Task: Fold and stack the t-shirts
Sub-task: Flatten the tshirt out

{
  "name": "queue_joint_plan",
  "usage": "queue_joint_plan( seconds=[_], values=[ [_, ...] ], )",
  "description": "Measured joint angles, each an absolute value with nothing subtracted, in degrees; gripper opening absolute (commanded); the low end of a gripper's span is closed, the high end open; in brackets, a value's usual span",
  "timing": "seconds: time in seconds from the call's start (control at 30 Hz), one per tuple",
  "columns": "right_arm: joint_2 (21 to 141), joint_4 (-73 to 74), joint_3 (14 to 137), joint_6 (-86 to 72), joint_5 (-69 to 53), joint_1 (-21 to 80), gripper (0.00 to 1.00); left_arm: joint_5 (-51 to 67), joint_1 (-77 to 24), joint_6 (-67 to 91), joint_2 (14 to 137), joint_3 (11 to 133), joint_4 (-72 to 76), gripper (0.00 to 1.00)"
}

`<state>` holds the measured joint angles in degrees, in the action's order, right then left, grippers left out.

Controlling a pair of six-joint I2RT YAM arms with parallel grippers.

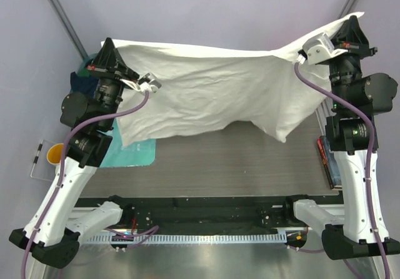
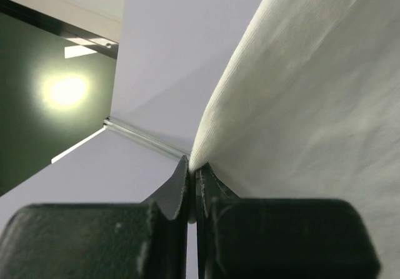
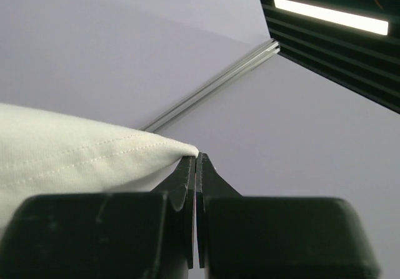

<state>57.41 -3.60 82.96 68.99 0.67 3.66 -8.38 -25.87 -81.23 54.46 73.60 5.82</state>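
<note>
Pale lilac walls close the space on all sides, and below them lies a dark grey table (image 1: 250,166) with a wood grain. Above this table the cream-white t-shirt (image 1: 206,91) is held up in the air, stretched wide between the two arms like a sheet on a line.

The left gripper (image 1: 107,46) holds the upper left corner of the cloth, and the right gripper (image 1: 355,24) holds the upper right corner, a little higher and farther back. In the left wrist view the left gripper (image 2: 192,164) has its two black fingers pressed together, with a fold of the t-shirt (image 2: 312,104) pinched at the very tips. In the right wrist view the right gripper (image 3: 195,159) is also pressed together, and the corner of the t-shirt (image 3: 75,147) comes to a point between its tips.

The cloth is soft and mostly smooth, with a few faint creases running across it. Its top edge sags a little in the middle. The bottom edge is uneven: it hangs low on the left, rises in an arch in the middle, and falls again to a pointed flap on the right. Near the right gripper I can see two neat lines of stitching along the hem. From close by, the fabric shows a fine ribbed weave.

The low left part hangs over a flat teal board (image 1: 134,155) on the table; whether it touches, I cannot tell. Beside the left arm stands a small yellow cup (image 1: 55,154).
</note>
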Motion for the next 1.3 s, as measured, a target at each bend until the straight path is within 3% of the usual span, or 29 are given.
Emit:
queue_joint_plan(
  seconds=[0.43,0.77,1.03,1.17,1.3],
  values=[
    [66.87,-11.16,88.44,70.15,0.45,3.66,0.01,-5.85,-21.69,-83.40,61.14,75.81,7.05,0.00],
    [87.83,-15.22,90.35,73.38,0.36,3.68,0.01,-0.43,-13.45,-82.96,80.49,75.85,6.98,0.00],
    [102.43,-15.25,113.19,76.29,4.25,3.84,0.01,-4.27,-11.77,-82.81,100.79,98.41,16.95,0.00],
    [100.05,-16.08,120.40,77.84,3.79,4.19,0.01,-5.06,-11.99,-81.76,103.15,110.93,24.36,0.00],
    [92.79,-17.47,119.37,79.40,2.74,5.32,0.01,-5.04,-12.75,-80.64,99.20,113.21,32.80,0.00]
  ],
)
